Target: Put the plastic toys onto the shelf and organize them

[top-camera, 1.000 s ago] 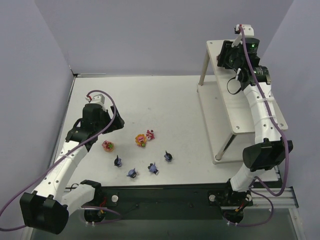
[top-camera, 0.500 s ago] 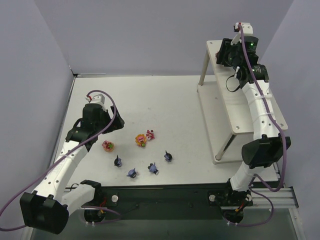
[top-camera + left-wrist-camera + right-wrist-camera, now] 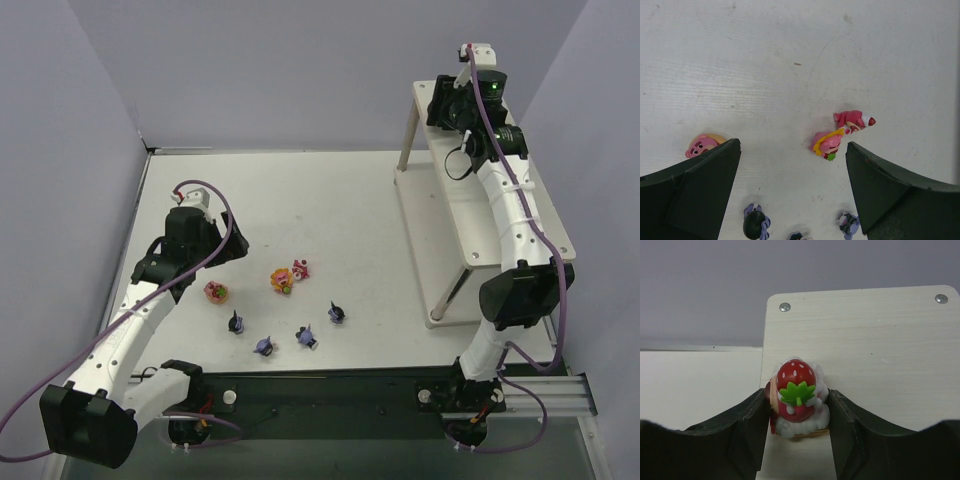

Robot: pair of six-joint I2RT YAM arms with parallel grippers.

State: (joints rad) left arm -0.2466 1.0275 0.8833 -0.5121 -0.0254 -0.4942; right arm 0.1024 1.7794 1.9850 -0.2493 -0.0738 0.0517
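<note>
— What does the right end effector (image 3: 796, 401) have?
— Its fingers are clamped on a strawberry-topped toy (image 3: 796, 390), over the shelf (image 3: 880, 340) top board at its 9 o'clock edge.
— And the left end effector (image 3: 792, 150)?
— It is spread wide and holding nothing, above the table (image 3: 765, 60). A yellow-rimmed pink toy (image 3: 827, 143) touches a pink-red toy (image 3: 854, 120) at 1 o'clock. Another pink toy (image 3: 700, 145) peeks from behind the 9 o'clock finger. Dark toys (image 3: 756, 223) lie at 6 o'clock.

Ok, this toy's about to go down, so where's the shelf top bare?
The shelf top is bare beyond the strawberry toy, up to its two corner screws, and nearer along the right arm. Crowding is only on the table, in the toy cluster.
</note>
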